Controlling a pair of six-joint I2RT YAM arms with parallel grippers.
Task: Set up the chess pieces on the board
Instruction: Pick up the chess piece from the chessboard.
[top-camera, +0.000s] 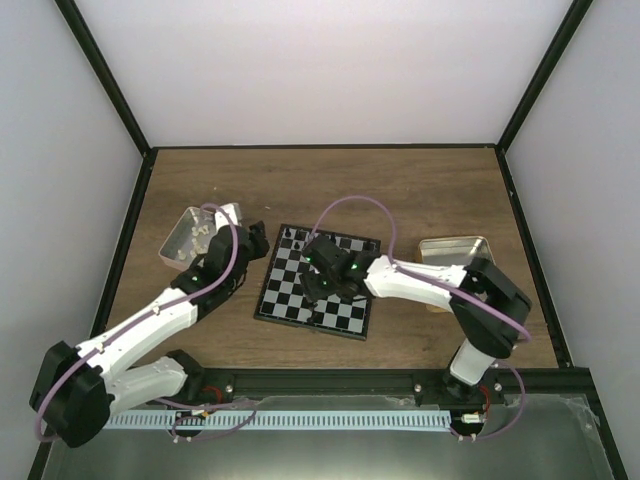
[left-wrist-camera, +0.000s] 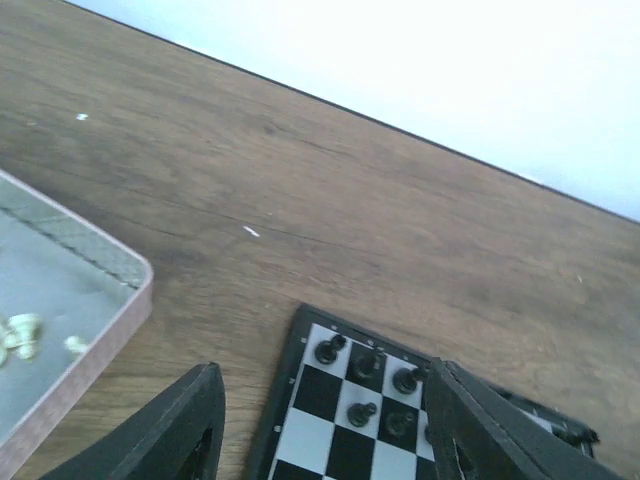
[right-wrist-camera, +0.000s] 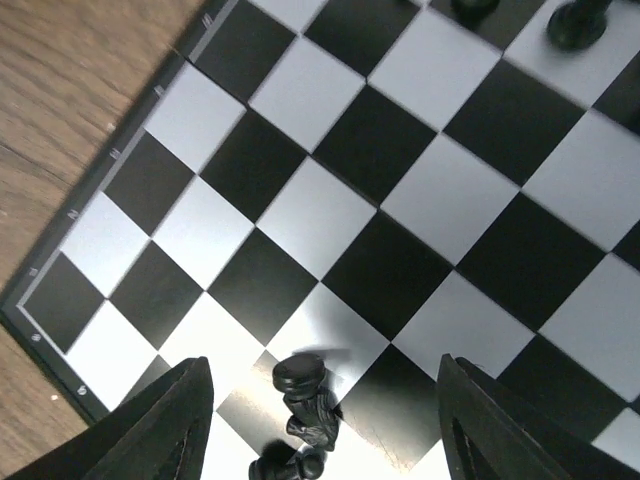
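Chess pieces (right-wrist-camera: 305, 400): two lie between the wide-spread right fingers (right-wrist-camera: 170, 420); left fingers (left-wrist-camera: 180, 420) apart too.

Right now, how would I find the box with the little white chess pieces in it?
Start at the small black-and-silver chessboard in the middle of the brown wooden table. Look just left of it for the pinkish rectangular tin. Unlike the tan-rimmed metal tin on the board's right, it is pink and has tiny cream-white chess pieces lying inside.

Black-and-silvery checkered board (top-camera: 290, 292), perhaps pinkish tin (left-wrist-camera: 104, 343)
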